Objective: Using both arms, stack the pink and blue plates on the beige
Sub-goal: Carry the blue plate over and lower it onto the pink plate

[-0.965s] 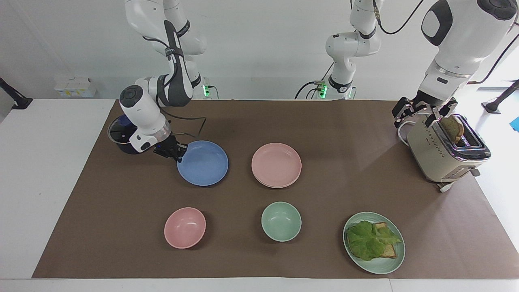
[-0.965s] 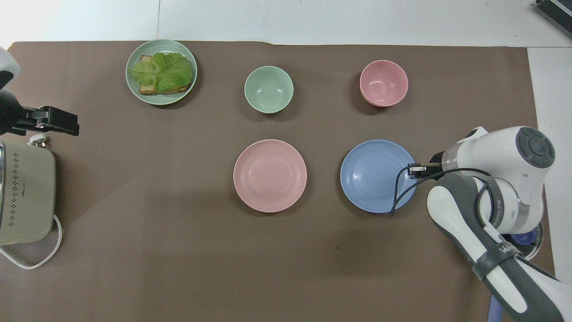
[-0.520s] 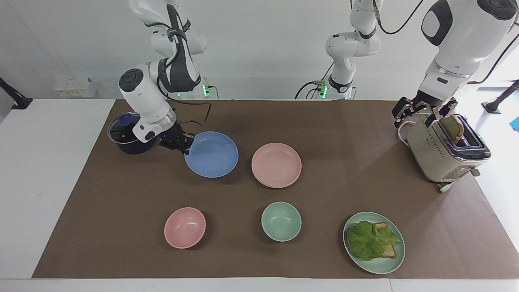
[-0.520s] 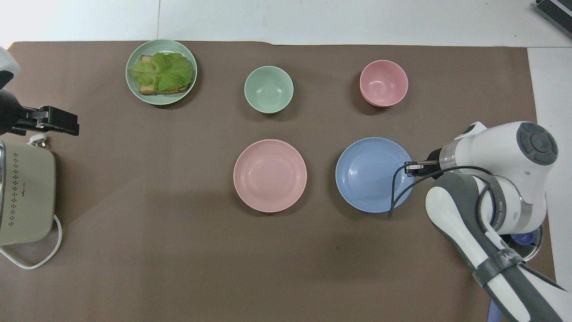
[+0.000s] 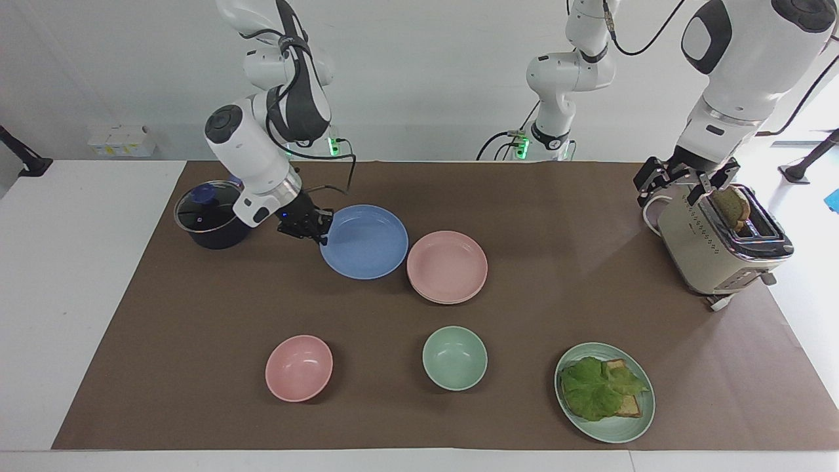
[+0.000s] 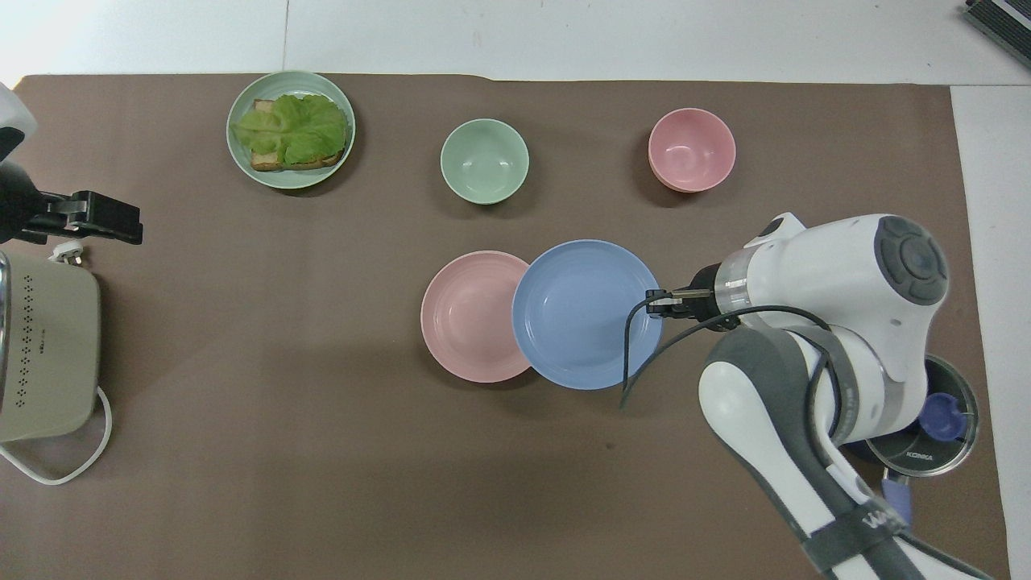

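Over pink plate point(image 5: 447, 266) stack | right gripper point(image 5: 319, 231) fingers clamp blue plate point(image 5: 364, 241) rim, airborne | left gripper point(image 5: 688, 185) fingers wide, waits over toaster point(image 5: 718, 246) | pink placed, blue pending

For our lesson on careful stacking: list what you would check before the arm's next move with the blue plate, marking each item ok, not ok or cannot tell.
1. Right tool shut on the rim of the blue plate: ok.
2. Blue plate lifted off the table: ok.
3. Blue plate centred over the pink plate: not ok, only its edge overlaps.
4. Pink plate resting on the beige plate: ok.
5. Nothing lying in the pink plate: ok.
6. Left tool open over the toaster, away from the plates: ok.
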You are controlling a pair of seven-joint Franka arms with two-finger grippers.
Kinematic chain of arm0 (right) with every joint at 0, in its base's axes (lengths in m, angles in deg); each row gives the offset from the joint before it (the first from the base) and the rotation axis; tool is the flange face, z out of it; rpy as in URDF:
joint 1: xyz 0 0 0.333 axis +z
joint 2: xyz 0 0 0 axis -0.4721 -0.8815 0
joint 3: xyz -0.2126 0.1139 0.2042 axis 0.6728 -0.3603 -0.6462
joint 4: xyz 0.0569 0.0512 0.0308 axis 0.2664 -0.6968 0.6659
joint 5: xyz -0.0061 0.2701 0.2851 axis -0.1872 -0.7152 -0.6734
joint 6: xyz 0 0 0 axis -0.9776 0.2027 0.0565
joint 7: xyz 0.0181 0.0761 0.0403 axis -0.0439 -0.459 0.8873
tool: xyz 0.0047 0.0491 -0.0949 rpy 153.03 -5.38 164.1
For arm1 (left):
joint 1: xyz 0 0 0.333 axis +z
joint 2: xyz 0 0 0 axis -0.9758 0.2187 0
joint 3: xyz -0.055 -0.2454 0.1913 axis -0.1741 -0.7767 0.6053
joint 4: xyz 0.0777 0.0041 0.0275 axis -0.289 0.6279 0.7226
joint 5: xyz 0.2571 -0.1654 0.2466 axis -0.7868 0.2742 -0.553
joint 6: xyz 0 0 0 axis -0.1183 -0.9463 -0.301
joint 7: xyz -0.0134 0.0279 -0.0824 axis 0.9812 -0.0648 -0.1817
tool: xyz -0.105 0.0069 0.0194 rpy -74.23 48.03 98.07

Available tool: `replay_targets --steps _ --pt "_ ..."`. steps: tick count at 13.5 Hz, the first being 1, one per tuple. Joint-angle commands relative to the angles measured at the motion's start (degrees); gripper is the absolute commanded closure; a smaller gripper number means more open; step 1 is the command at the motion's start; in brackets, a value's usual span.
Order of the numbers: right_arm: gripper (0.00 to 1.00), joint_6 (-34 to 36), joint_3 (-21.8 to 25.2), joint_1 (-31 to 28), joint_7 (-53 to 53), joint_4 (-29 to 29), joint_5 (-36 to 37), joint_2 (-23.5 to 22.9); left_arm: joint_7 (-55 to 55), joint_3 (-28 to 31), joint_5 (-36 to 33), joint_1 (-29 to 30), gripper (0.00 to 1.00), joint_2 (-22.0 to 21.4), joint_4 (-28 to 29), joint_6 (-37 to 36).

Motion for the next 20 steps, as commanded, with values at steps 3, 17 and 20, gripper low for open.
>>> replay_targets --steps 3,17,20 --pt "1.00 -3.0 -0.1 3.7 -5.9 0.1 -1.4 -2.1 -0.7 -0.1 0.8 0.6 0.00 -0.4 0.3 -0.6" --pt "1.00 -10.4 -0.2 9.9 -9.4 3.2 -1.8 -10.4 -0.7 -0.1 0.8 0.6 0.00 -0.4 0.3 -0.6" --pt "1.00 -10.5 -0.2 10.1 -9.5 5.6 -1.8 -12.2 -0.7 -0.1 0.8 0.6 0.00 -0.4 0.3 -0.6"
